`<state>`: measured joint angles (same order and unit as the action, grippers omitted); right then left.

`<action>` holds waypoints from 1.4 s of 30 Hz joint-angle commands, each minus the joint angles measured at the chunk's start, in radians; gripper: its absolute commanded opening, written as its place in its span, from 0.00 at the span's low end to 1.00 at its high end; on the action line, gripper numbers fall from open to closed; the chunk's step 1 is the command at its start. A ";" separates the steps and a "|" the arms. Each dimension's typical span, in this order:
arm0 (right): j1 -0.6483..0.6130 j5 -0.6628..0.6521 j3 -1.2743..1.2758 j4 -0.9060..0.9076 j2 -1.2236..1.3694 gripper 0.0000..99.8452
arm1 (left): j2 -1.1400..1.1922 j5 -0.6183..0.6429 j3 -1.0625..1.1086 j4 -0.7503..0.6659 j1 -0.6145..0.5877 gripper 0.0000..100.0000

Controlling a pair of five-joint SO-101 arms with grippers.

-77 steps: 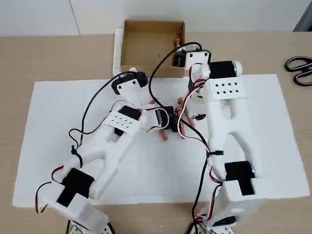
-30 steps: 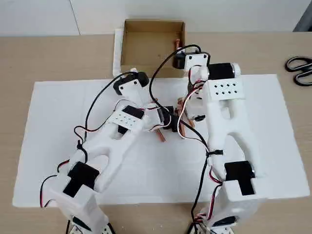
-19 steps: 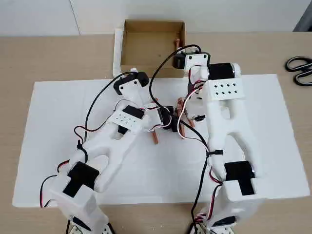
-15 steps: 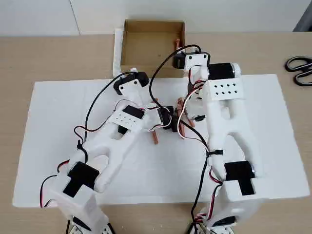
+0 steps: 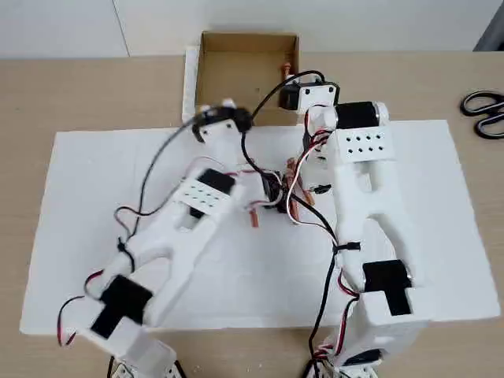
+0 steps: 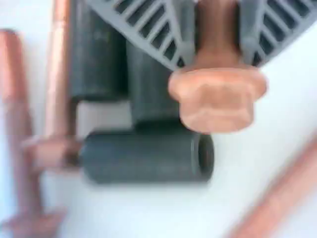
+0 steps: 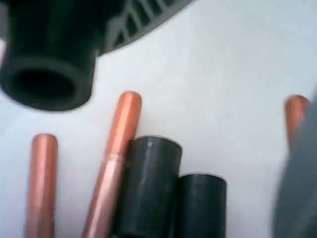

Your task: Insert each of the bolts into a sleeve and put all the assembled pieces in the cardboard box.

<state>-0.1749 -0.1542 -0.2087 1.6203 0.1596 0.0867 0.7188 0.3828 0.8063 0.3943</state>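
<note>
Parts pile under both arms.
Left jaws clamp a bolt (image 6: 218, 96), right jaws hold a sleeve (image 7: 47, 74); loose sleeves (image 7: 148, 183) and loose bolts (image 7: 116, 158) crowd below; scissors (image 5: 484, 104) well apart.

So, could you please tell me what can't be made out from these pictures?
- High view: the loose sleeves on the white sheet are hidden under arms and cables.
- Left wrist view: the held bolt's shank disappears inside the left gripper.
- Right wrist view: the loose bolts run off the picture's edge.
- High view: the cardboard box's near right corner is covered by an arm.
</note>
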 commanded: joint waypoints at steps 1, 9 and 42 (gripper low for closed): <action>0.008 -0.008 -0.005 -0.012 -0.070 0.01 | -0.112 -0.046 -0.031 0.006 -0.035 0.01; 0.008 -0.009 -0.037 -0.001 -0.077 0.01 | -0.267 -0.150 -0.036 0.115 -0.048 0.01; 0.008 -0.009 0.815 -0.300 -1.446 0.00 | -0.428 -0.169 -0.030 0.181 -0.175 0.01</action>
<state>-0.1765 -0.1542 0.4680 1.4607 -1.1784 -0.2862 0.5562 0.3828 1.0150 0.2317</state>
